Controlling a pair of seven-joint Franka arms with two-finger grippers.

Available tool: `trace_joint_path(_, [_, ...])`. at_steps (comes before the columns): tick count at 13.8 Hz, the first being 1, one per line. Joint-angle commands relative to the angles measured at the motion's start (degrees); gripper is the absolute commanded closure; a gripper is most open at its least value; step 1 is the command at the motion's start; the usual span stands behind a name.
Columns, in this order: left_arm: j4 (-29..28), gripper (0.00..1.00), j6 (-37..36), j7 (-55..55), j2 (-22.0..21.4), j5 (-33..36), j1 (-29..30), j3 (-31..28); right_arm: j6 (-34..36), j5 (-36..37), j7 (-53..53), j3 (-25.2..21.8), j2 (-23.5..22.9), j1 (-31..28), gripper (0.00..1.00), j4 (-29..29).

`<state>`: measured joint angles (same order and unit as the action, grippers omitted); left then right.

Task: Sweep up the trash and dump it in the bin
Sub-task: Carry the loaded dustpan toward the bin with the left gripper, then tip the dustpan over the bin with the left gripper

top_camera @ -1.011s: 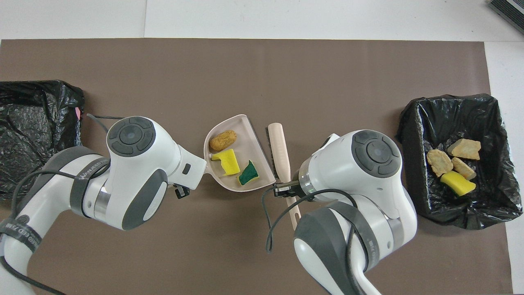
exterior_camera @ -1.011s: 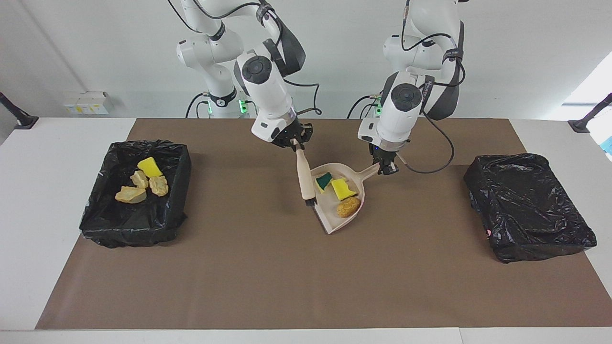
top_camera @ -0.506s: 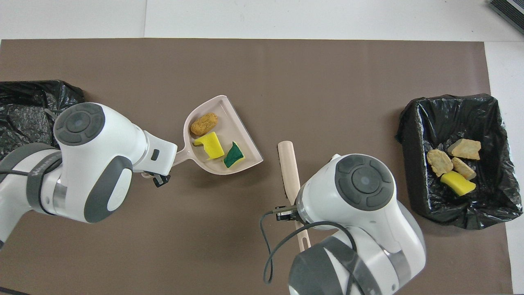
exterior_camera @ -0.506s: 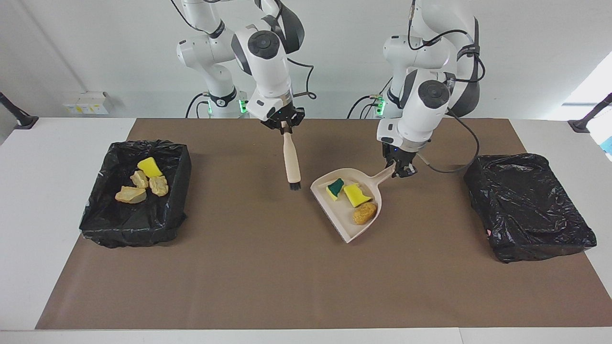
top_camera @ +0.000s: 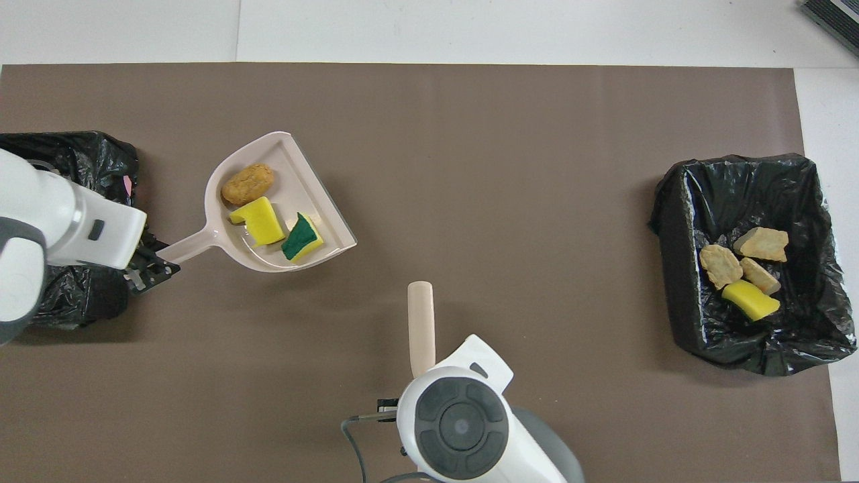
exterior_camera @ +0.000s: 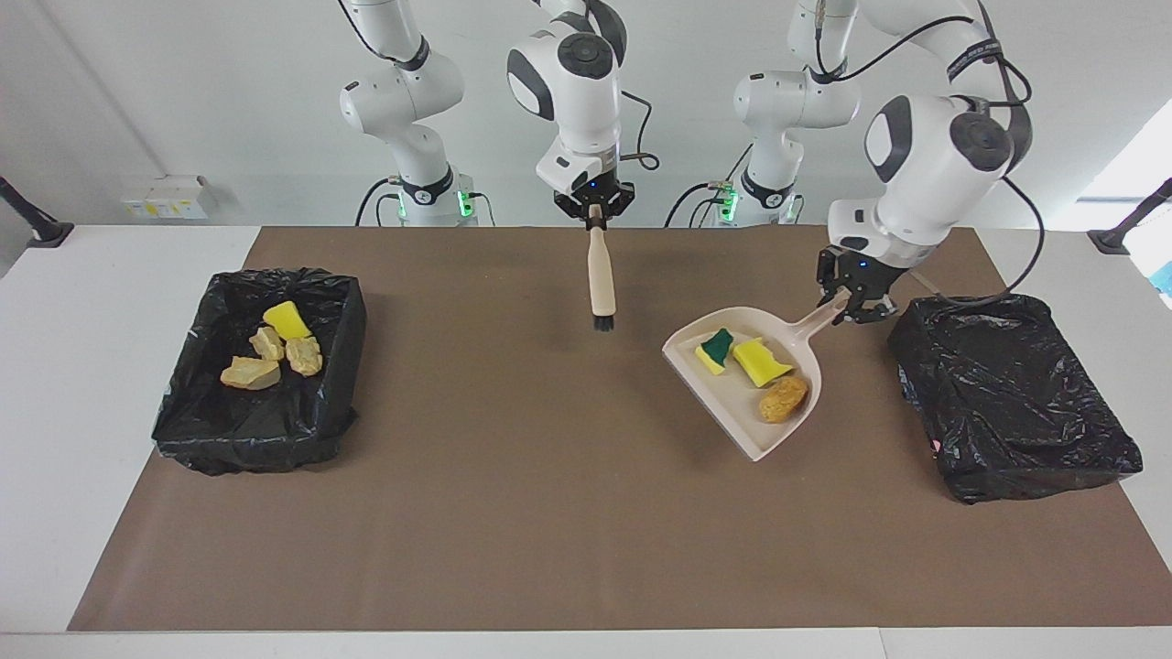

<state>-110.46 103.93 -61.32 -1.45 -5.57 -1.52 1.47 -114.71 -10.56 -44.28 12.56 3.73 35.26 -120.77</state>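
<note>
Left tool (exterior_camera: 856,307) lifts dustpan (exterior_camera: 732,407) carrying three trash scraps (exterior_camera: 760,361).

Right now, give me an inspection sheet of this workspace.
Surface: brown mat on a white table.
Job's things: beige plastic dustpan carrying two yellow-green sponge bits and an orange-brown lump; four scraps in the black-lined bin at the right arm's end; second black-lined bin at the left arm's end.
Clutter: nothing seen.
Grippers: left gripper shut on the dustpan's handle; right gripper shut on a beige hand brush.
Cables: on the arms only.
Surroundings: white wall.
</note>
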Motion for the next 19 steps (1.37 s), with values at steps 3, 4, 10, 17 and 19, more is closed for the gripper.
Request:
trace_joint_path(3, [4.8,1.0,-5.76,-11.61,0.39,-1.28,11.43,0.11,-6.92,2.11,-6.59,-0.08,-5.39,7.0,1.0,-1.31])
trace_joint_path(4, [5.77,1.0,-6.72,-15.72,0.74,-1.11,14.24,0.11,-8.59,4.12,-8.7,-0.08,-7.14,8.23,1.0,-1.22])
trace_joint_path(10, [16.48,1.0,-9.02,-31.05,6.18,3.1,30.66,0.02,-8.62,7.56,-11.36,-0.25,-10.33,10.71,0.01,0.09])
trace_joint_path(17, [31.09,1.0,-7.87,-42.04,16.04,13.27,34.84,0.11,9.65,8.45,0.83,-0.51,-6.02,0.97,0.0,11.24])
trace_joint_path(19, [31.0,1.0,-7.61,-42.04,16.12,19.88,34.13,0.55,15.45,8.45,7.07,-0.69,-5.84,-3.24,0.0,15.98])
